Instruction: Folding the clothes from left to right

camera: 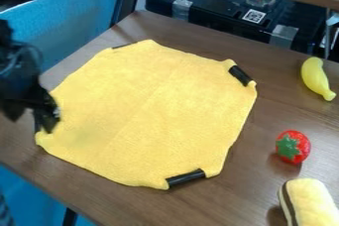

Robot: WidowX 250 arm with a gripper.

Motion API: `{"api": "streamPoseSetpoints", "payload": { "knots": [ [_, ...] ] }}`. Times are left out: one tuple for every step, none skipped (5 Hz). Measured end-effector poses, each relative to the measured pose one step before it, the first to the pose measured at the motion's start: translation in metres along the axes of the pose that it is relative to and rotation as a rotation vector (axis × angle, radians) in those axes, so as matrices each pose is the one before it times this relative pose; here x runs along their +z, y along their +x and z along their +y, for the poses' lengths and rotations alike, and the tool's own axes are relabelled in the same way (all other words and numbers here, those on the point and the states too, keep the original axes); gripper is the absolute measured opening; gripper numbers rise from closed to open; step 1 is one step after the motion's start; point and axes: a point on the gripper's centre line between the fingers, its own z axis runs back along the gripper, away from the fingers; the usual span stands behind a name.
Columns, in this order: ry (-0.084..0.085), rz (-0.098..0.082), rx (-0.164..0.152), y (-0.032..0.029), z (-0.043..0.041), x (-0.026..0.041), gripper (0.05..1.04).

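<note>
You can't tell if the angular black claw [46, 117] is apart or together; pinch the octagonal yellow cloth [149, 116] too shallowly and it may slip free.

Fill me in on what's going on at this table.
A black robot gripper is at the left edge of a yellow cloth, on the job of folding it from left to right. Whether it has hold of the edge, I can't tell. The cloth lies spread out, not folded over, with black pieces at its corners. Off to its right lie a banana and a red strawberry.
</note>
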Motion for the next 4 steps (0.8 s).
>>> {"api": "streamPoseSetpoints", "payload": {
  "knots": [
    [-0.02,-0.0158,0.0677,-0.00527,0.01158,0.00141,1.001],
    [0.044,-0.0144,0.08,-0.00032,0.00887,-0.01856,1.001],
    [-0.0085,0.0166,0.0354,0.00285,-0.00762,-0.01397,1.001],
    [-0.0155,0.0036,0.0289,0.00835,-0.00619,-0.00026,1.0]
  ]
}}
